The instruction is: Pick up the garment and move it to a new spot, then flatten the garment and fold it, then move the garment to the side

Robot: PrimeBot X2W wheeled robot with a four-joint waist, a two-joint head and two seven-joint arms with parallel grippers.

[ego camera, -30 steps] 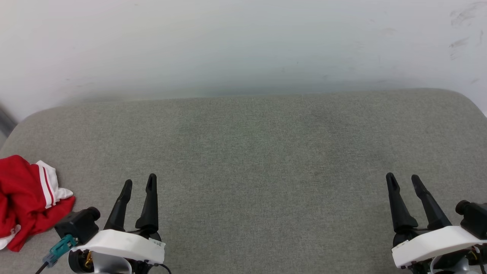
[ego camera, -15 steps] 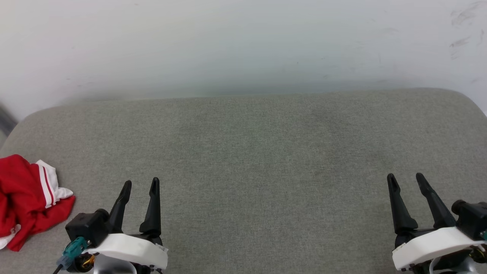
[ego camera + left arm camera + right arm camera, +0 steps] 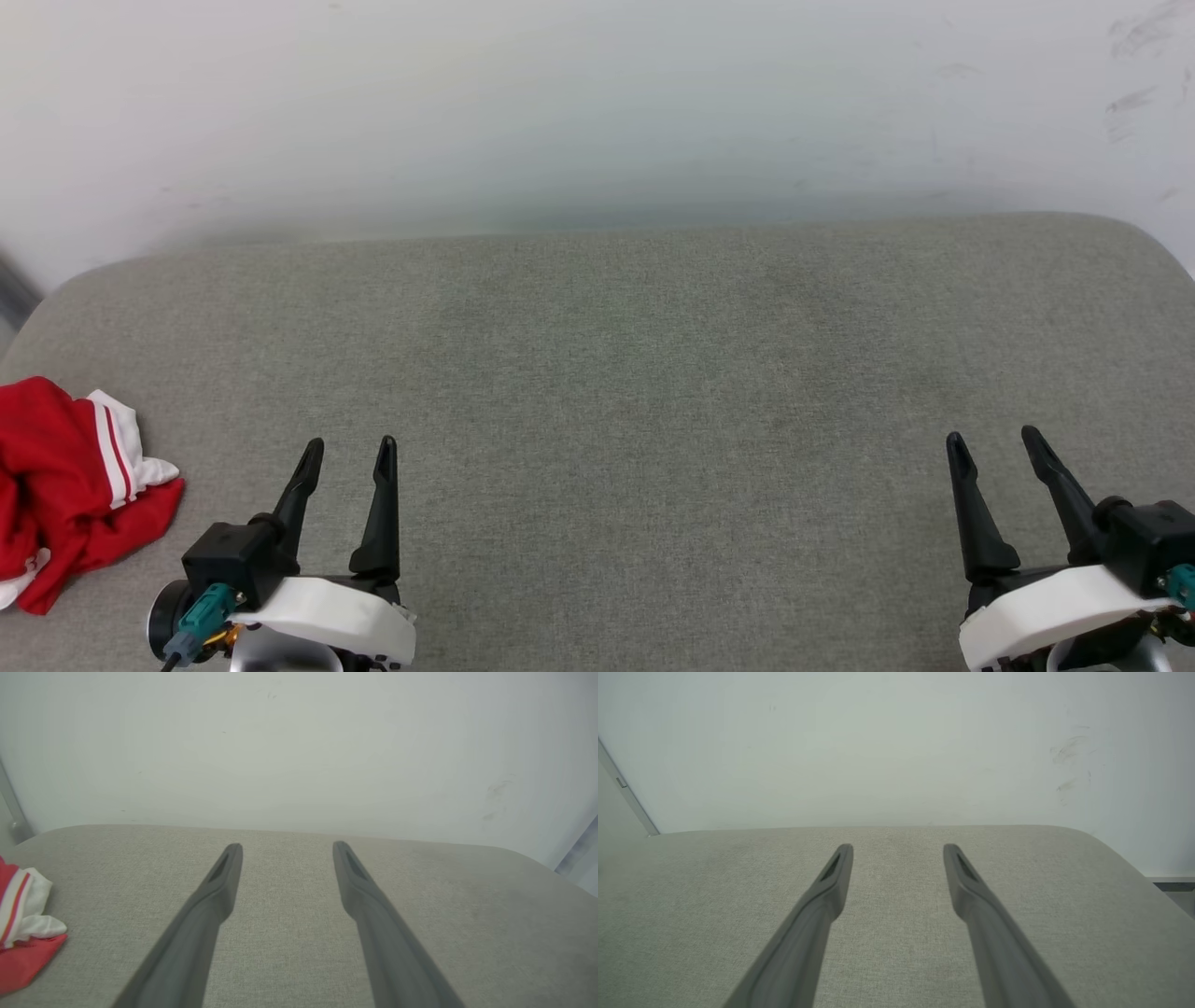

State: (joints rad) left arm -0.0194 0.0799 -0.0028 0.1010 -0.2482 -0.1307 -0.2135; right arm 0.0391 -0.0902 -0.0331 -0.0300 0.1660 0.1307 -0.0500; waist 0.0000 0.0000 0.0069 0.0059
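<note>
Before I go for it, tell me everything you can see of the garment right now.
The garment is a red, soft-looking shirt, crumpled in a heap, neither flat nor folded. A white part with red stripes sticks out at its upper right. It lies at the left end of the grey cushion, partly cut off by the head view's edge. In view, only the cushion touches it.

Garment [image 3: 65,490] at left edge of cushion [image 3: 607,373] — wall [image 3: 597,112] behind

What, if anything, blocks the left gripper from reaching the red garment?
Probably nothing, so likely yes: the open left gripper sits beside the garment, with bare grey cushion between them.
</note>
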